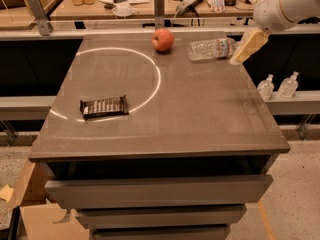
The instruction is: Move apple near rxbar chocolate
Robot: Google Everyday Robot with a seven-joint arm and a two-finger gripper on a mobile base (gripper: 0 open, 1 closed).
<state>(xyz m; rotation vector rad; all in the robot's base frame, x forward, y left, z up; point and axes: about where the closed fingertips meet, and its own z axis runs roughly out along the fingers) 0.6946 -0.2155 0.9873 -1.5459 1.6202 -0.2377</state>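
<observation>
The red-orange apple (163, 39) sits at the far edge of the grey table (200, 114), about the middle. The rxbar chocolate (104, 106), a dark flat bar with pale lettering, lies at the near left of the table. My gripper (247, 48) hangs from the white arm at the upper right, above the table's far right edge, right of a clear plastic water bottle (212, 48) and well right of the apple. It holds nothing.
The water bottle lies on its side right of the apple. A bright ring of light marks the table's left half. Two small bottles (278, 85) stand on a shelf to the right. A cluttered bench runs behind. Drawers and a cardboard box (35, 214) are below.
</observation>
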